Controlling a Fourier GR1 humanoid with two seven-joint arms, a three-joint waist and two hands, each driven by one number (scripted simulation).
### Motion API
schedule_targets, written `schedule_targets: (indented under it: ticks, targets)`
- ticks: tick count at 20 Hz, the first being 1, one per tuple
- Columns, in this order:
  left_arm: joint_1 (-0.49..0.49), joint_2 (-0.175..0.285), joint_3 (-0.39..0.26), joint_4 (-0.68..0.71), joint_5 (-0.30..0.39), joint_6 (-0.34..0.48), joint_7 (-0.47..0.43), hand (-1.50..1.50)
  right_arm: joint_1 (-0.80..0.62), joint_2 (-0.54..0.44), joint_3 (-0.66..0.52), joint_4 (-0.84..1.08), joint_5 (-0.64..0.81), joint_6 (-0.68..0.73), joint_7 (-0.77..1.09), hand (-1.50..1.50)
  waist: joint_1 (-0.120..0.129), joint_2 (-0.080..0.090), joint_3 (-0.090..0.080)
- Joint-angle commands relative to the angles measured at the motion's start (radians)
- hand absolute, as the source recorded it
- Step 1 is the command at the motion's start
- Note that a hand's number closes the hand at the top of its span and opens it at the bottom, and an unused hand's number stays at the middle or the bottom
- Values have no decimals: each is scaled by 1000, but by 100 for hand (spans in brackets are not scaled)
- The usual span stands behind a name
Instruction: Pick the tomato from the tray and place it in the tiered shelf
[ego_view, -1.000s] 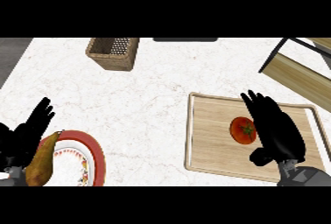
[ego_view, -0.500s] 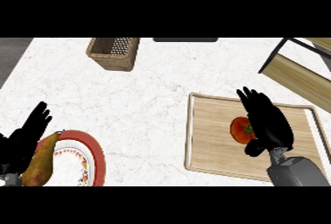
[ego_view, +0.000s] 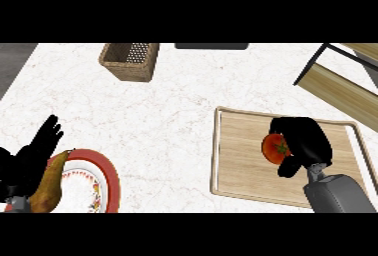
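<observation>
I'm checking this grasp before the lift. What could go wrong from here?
1. The right robot hand curls round only the right side of the tomato; being round, it might roll out onto the tray.
2. The tiered shelf sits close beyond the tray, its dark frame slanting; the hand might clip it while carrying.

Wicker basket (ego_view: 131, 61) at the white counter's (ego_view: 162, 125) far side, red-rimmed plate (ego_view: 112, 181) with brownish food (ego_view: 50, 185) near left

Kitchen — marble counter (ego_view: 177, 120), wooden tray (ego_view: 244, 165), plate (ego_view: 103, 185)
</observation>
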Motion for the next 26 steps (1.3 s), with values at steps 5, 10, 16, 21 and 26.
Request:
schedule_targets:
  ticks: [5, 10, 16, 21, 26]
  targets:
    - [0, -19, 17, 8, -32, 11, 0, 0, 64, -19, -24, -42, 62, -112, -79, 150, -3, 13, 14]
    - [-24, -14, 36, 6, -4, -24, 13, 0, 102, 9, -26, -203, 68, -120, -61, 150, -5, 12, 13]
    - [-10, -28, 13, 2, -22, -26, -2, 0, -36, 51, -250, -150, -23, 81, 203, 150, 5, 15, 13]
    - [24, -1, 52, 48, -24, -47, -52, 0, -174, 84, -318, -188, -60, 181, 365, 150, 1, 12, 12]
    - [-7, -29, 32, -3, -40, -1, 13, 0, -203, 74, -493, -354, -238, 252, 412, 150, -15, 7, 13]
